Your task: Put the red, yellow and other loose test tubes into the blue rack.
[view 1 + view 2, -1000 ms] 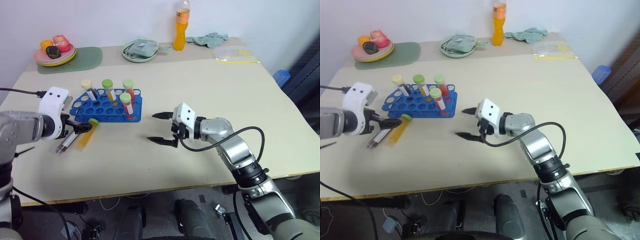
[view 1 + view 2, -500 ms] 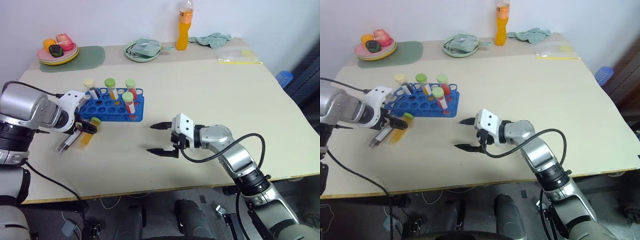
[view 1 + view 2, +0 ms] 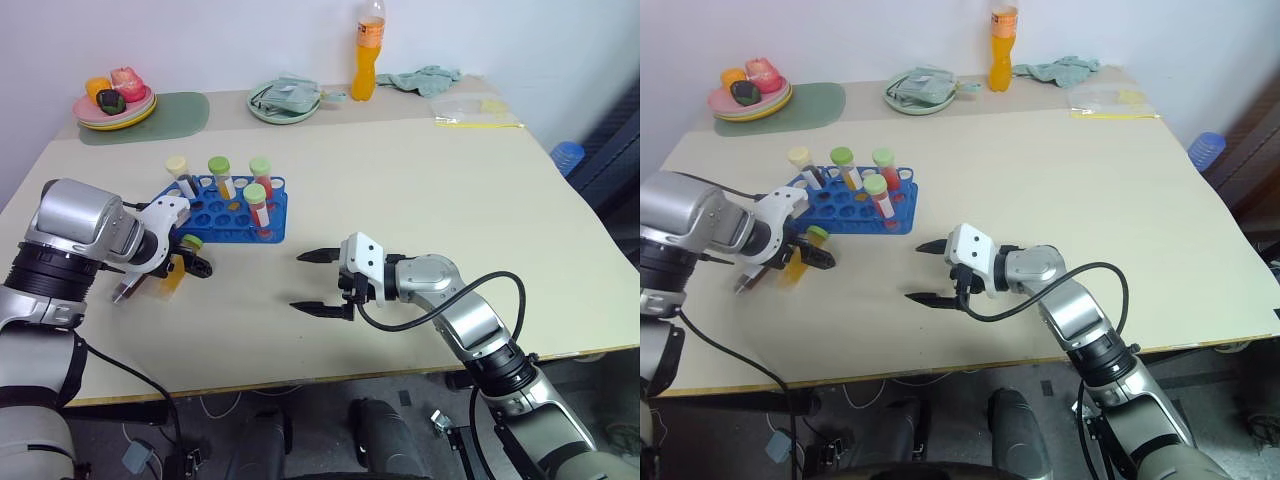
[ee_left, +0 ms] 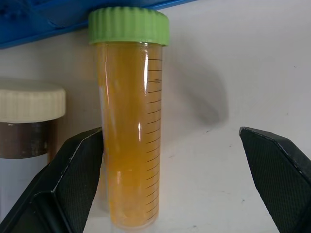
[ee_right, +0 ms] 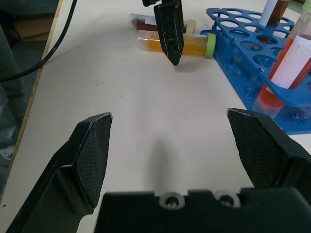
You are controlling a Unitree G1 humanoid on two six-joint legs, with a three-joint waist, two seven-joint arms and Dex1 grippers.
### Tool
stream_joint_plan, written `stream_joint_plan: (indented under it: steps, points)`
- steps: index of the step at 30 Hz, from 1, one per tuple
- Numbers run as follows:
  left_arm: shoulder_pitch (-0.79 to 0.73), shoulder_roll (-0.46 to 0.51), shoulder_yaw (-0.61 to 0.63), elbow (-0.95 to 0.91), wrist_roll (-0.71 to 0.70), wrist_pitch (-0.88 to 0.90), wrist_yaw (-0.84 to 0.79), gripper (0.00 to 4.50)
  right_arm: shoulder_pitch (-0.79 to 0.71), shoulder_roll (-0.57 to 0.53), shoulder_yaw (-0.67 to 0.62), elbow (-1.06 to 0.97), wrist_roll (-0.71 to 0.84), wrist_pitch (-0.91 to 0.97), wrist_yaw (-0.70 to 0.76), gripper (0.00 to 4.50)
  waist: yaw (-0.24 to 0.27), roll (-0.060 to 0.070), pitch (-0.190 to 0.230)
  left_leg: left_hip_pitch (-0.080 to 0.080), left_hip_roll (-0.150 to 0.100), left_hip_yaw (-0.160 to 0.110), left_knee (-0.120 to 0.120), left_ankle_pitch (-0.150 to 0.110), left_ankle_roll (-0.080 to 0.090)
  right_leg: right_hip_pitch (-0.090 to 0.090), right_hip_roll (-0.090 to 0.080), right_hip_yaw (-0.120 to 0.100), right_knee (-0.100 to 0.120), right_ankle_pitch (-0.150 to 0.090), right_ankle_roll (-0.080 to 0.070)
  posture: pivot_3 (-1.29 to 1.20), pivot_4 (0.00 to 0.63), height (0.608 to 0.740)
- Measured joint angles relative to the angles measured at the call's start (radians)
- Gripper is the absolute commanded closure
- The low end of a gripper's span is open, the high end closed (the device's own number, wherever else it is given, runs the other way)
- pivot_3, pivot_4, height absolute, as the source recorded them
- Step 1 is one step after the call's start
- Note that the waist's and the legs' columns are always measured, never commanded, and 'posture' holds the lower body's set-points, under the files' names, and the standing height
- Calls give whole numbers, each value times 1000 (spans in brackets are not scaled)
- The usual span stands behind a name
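Bright blue rack (image 3: 232, 212), round holes, four capped tubes upright.

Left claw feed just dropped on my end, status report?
Left claw open, straddling yellow tube lying beside blue rack. Right claw open, holding nothing. Brown tube close alongside.

Silver arms, white wrists, black cables

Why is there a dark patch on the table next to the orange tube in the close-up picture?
In the left wrist view, the patch is the left gripper's own shadow, soft-edged on the pale table. A thin white streak of glare runs down the tube's side. In the right wrist view, a faint shadow lies between the right gripper's fingers.
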Motion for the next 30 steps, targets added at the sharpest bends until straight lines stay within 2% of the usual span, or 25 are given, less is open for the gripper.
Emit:
stream_joint_plan:
  steps: [3,5,8,9,11,13,15,17,19,21,22,23,27,30]
  points:
    - [4,-7,2,0,13,0,7,869,0,0,5,0,0,-5,3,244,0,0,0,0,0,0,0,0,0,0,0,0,0,0,0,0,150,740]
    - [6,-16,5,2,27,1,12,1782,0,0,7,1,0,-5,7,244,1,0,0,0,0,0,0,0,0,0,0,0,0,0,0,0,150,740]
    - [18,-29,33,7,38,4,22,3381,0,-1,7,1,0,-5,10,244,1,0,0,0,0,0,1,0,0,0,0,0,0,0,0,0,150,740]
    - [24,-30,41,-2,37,5,22,3712,0,-1,7,1,0,-5,10,244,1,0,0,0,0,0,1,0,0,0,0,0,1,0,0,0,150,740]
    - [63,-11,61,-66,26,6,7,3737,1,-1,10,0,0,-5,10,244,0,0,0,0,0,0,0,0,0,0,0,0,1,0,0,0,150,740]
    - [163,52,107,-208,-9,-38,-39,3737,12,-10,8,-7,-2,-4,8,244,-6,0,0,0,0,-1,-1,0,0,-2,-1,3,2,0,0,0,150,740]
    - [307,95,235,-371,-40,-134,-82,3737,24,-19,4,-14,-3,-1,5,244,-8,-1,0,-1,1,0,-2,0,-1,-4,-1,4,2,0,0,0,150,740]
    - [455,80,403,-512,-53,-264,-107,3737,35,-24,-2,-20,-2,3,1,244,-1,-1,0,-1,1,0,-2,1,-2,-4,-2,3,2,0,-1,0,150,740]
    - [578,-11,580,-633,-50,-423,-91,3737,51,-25,-13,-20,-1,4,-10,244,8,-1,0,-1,1,0,-1,1,-3,-3,-3,3,2,0,-1,0,150,740]
    - [619,-236,757,-719,-51,-537,30,3737,62,-1,-30,-11,0,8,-43,244,26,-1,0,1,0,-1,0,1,-3,1,-3,1,0,0,-1,0,150,740]
    - [634,-319,789,-746,-35,-594,99,3737,63,17,-33,-5,0,11,-60,244,30,-3,-1,1,0,-1,1,1,-3,2,-3,0,0,0,-1,0,150,740]
    - [656,-384,789,-769,9,-658,173,3737,64,34,-33,1,2,13,-75,244,33,-5,-2,1,0,-1,2,1,-3,3,-3,0,0,1,-1,0,150,740]
    - [705,-602,582,-771,327,-1023,474,3737,70,95,-41,33,3,35,-135,244,54,-7,-3,0,-1,0,2,2,-3,4,-3,0,-5,5,0,0,150,740]
    - [674,-711,447,-667,456,-1229,588,3737,65,127,-42,53,3,36,-160,244,57,-7,-3,0,-1,1,2,2,-3,4,-2,0,-6,6,0,0,150,740]
